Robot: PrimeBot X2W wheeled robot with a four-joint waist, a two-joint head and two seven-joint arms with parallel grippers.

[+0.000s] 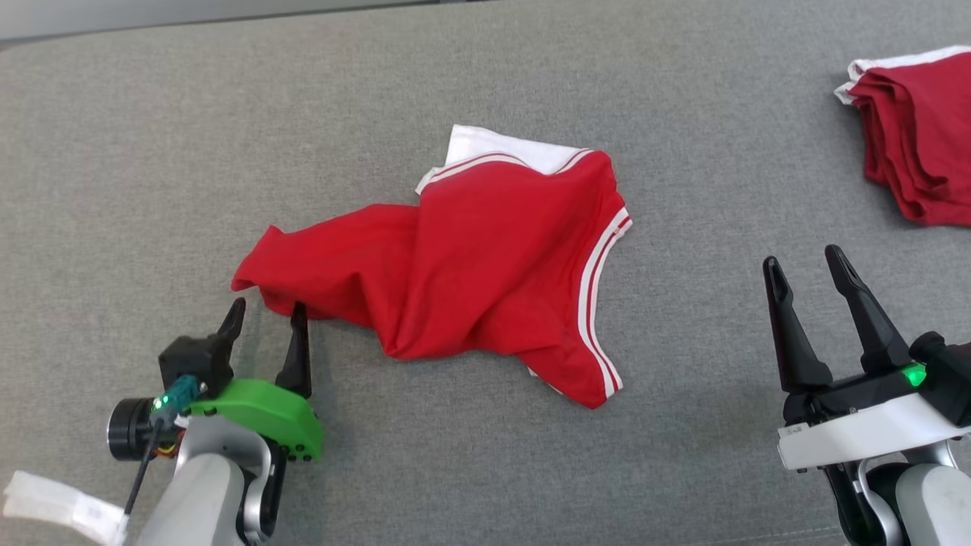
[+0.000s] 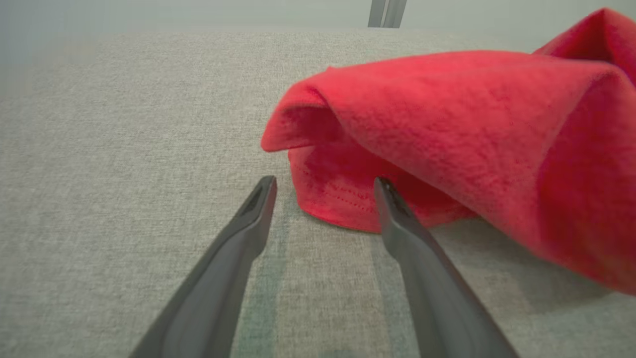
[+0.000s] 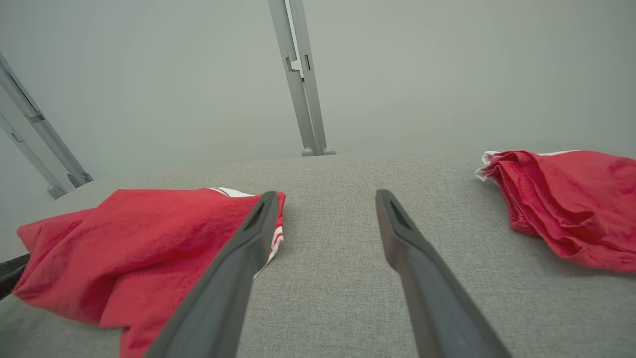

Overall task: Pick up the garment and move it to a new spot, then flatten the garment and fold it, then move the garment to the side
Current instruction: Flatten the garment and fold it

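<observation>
Near the front edge of the desk (image 1: 152, 152), the left hand (image 1: 268, 305) is wide open and empty, just beside the crumpled garment (image 1: 470, 280) at mid-desk. Also open and empty, the right hand (image 1: 802, 255) is well apart. Pick-up, flattening and folding all seem left.

Robot's left gripper (image 1: 268, 305) has two long, tapered dark fingers (image 1: 296, 356) rising from a rounded bright green cover (image 1: 265, 413). Left of the green cover: a black cylindrical camera (image 1: 125, 428), green light (image 1: 161, 402), dark cable (image 1: 140, 474). Below it, a pale grey forearm (image 1: 197, 485). The right gripper (image 1: 802, 255) has a white collar (image 1: 857, 436).
</observation>
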